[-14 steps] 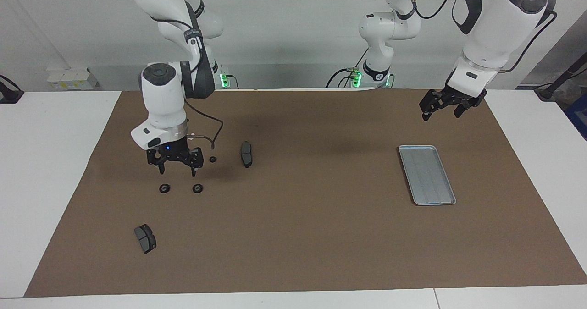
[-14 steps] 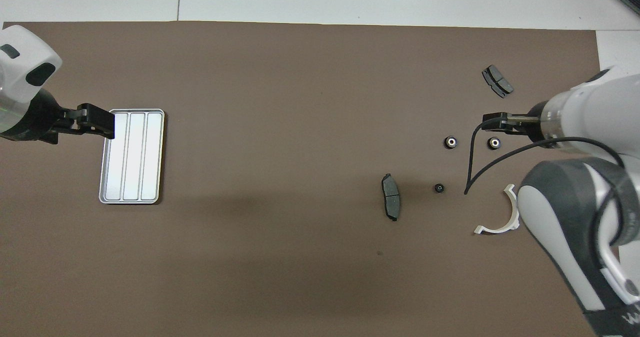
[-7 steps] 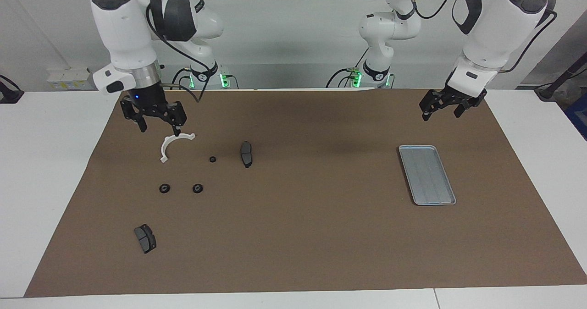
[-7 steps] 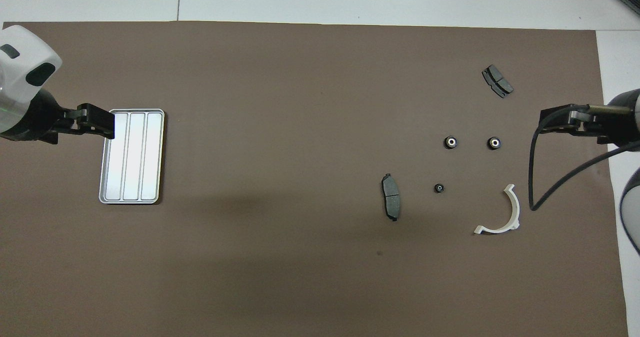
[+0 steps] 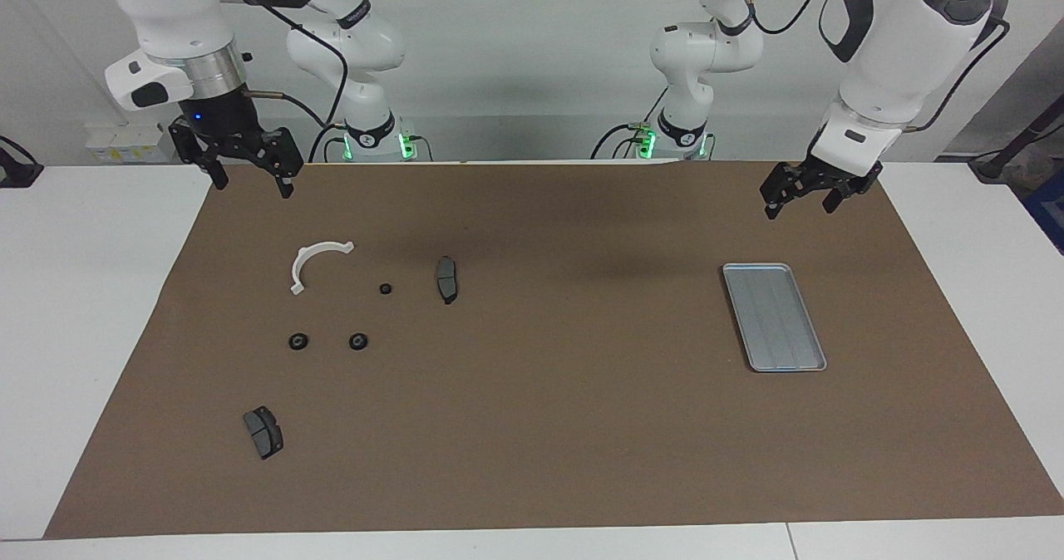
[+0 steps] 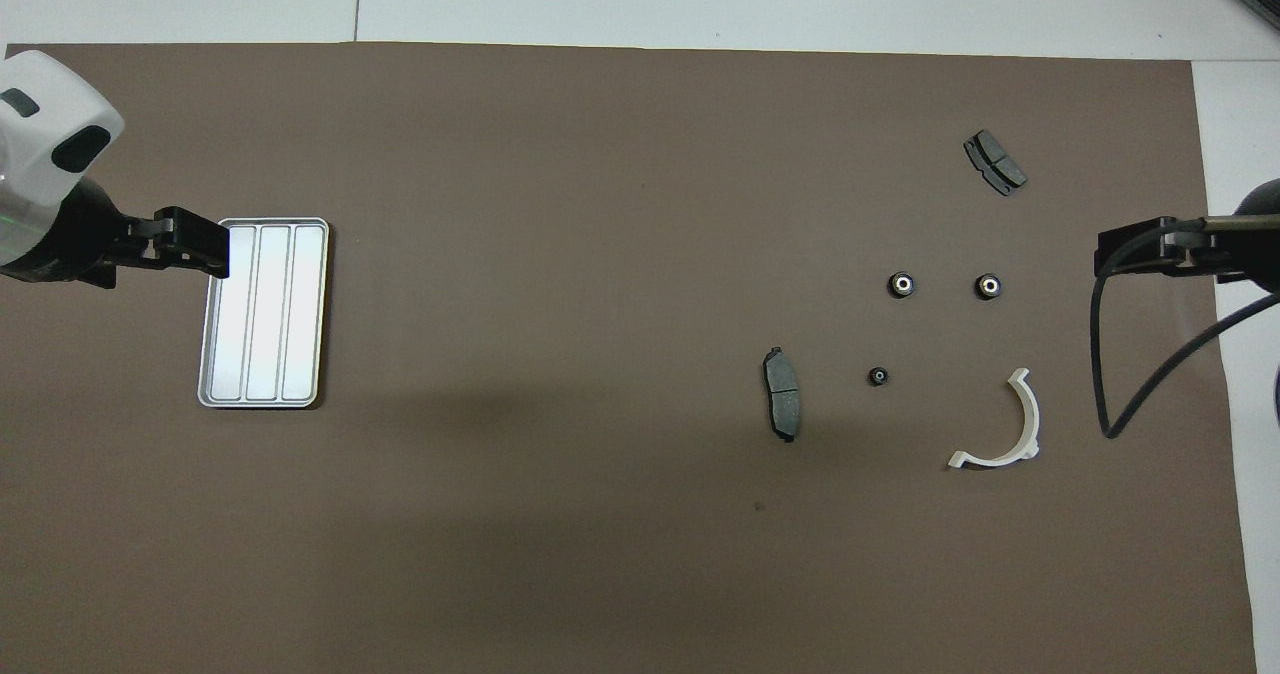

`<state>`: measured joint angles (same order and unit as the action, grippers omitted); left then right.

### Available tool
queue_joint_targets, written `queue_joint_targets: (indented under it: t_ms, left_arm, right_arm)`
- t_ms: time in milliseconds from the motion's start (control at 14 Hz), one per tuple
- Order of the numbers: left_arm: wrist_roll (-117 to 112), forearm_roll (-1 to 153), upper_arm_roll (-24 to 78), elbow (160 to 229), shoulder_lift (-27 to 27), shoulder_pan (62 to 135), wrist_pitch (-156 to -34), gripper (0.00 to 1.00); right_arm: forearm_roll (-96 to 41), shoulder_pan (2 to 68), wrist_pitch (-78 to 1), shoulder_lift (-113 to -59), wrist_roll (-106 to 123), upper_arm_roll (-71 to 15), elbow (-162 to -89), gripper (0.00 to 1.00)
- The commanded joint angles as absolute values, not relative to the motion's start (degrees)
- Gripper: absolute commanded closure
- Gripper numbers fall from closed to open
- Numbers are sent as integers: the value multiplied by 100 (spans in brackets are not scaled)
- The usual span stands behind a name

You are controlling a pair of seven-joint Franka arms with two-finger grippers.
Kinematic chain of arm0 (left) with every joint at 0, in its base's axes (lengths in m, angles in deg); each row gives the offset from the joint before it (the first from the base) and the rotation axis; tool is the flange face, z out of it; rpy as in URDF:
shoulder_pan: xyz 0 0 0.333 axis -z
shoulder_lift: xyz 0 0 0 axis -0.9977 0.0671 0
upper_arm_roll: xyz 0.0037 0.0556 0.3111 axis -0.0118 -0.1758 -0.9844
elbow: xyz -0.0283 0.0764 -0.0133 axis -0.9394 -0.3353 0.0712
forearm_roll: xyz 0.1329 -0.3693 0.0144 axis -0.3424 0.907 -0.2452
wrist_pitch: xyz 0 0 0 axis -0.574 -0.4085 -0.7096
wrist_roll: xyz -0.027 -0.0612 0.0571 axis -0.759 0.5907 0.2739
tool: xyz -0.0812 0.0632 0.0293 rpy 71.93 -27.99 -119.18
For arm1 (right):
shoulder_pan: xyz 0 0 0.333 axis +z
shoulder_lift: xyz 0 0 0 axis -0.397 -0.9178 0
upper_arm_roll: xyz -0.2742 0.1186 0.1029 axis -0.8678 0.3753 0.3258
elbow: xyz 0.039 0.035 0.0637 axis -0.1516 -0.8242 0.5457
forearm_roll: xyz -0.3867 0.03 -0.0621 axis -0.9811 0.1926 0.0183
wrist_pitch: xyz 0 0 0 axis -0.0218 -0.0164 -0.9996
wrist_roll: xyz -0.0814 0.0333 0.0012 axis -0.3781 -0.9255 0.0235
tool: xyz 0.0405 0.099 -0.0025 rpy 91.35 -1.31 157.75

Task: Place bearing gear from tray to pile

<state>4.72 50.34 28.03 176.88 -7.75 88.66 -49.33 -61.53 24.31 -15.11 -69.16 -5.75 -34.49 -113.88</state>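
Note:
The silver tray lies bare at the left arm's end of the brown mat. Three small black bearing gears sit on the mat at the right arm's end, among the pile: a white arc and two dark brake pads. My right gripper hangs open and holding nothing, high over the mat's edge beside the pile. My left gripper waits open over the mat just off the tray.
White tabletop surrounds the brown mat on three sides. A black cable dangles from the right wrist over the mat's edge. The gears show in the overhead view too.
The right gripper has risen from just over the bearing gears and drawn back toward the mat's edge, uncovering the white arc. The left arm and all the parts have stayed put.

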Motion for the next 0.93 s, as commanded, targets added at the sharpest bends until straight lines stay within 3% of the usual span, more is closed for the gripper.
queue_joint_targets:
  t_ms: [0,854]
  left_arm:
    - [498,5003,2840,17893,-945,8800,-5009,0]
    - [498,5003,2840,17893,-945,8800,-5009,0]
  right_arm:
    - [-6020,2400,-1307,-7029,-590,-3384,-11224,0]
    - [-5888,2418,-1325,-6826,-512,-3376,-11593,0]
